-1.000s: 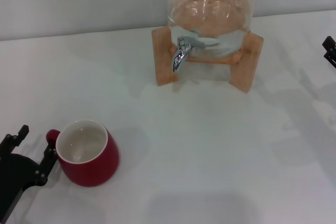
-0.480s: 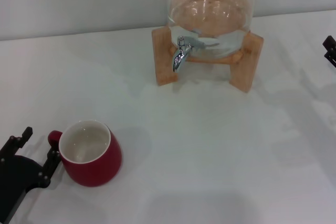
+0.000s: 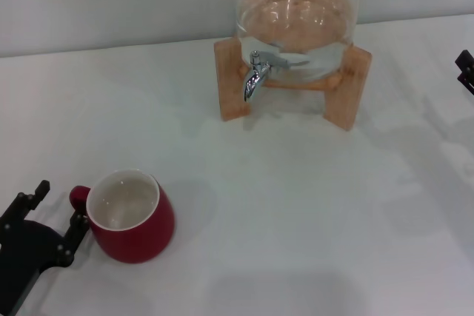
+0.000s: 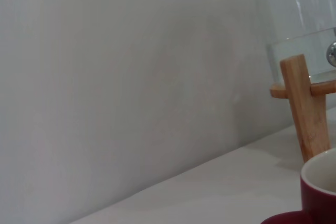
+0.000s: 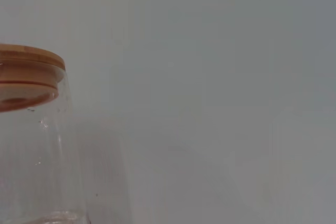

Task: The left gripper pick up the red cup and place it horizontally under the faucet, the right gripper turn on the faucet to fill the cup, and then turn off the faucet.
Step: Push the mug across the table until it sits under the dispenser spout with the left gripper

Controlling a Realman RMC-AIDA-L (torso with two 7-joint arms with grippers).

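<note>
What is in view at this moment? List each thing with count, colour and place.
red cup: one, dark red with white inside, upright on the near left of the table.
faucet: one, chrome, on the jar's front.
glass jar: one, clear, on the stand.
wooden stand: one, light wood, far centre.
wooden lid: one, atop the jar.
table: one, white.
left gripper: black, open around the cup's handle.
right gripper: black, far right edge.

The left claw (image 3: 55, 209) sits low at the near left corner of the head view, its two black fingers spread apart. The right claw (image 3: 465, 70) barely shows at the far right edge, parked.
</note>
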